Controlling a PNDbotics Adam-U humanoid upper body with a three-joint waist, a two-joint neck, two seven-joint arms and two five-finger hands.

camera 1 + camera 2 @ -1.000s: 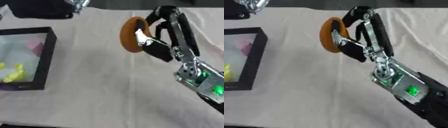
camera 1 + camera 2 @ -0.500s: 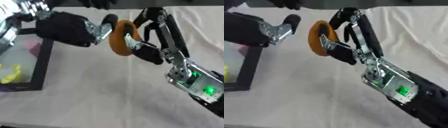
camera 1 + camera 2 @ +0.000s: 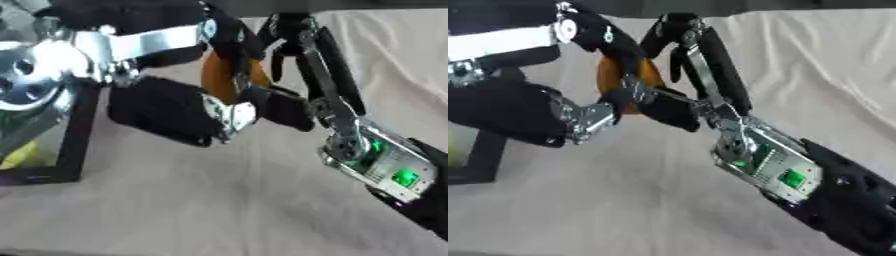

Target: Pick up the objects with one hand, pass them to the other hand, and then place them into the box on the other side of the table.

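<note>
Both hands are meeting above the worktop point(image 3: 219, 200): right hand point(image 3: 289, 95) and left hand point(image 3: 188, 112) are each curling fingers around the orange ring point(image 3: 219, 80), beside the black box point(image 3: 74, 150).

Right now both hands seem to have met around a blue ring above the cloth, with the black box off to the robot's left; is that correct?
Not quite: the ring is orange-brown, not blue, as the right eye view shows. The left hand and right hand do meet around it above the cloth, with the black box at the left.
</note>
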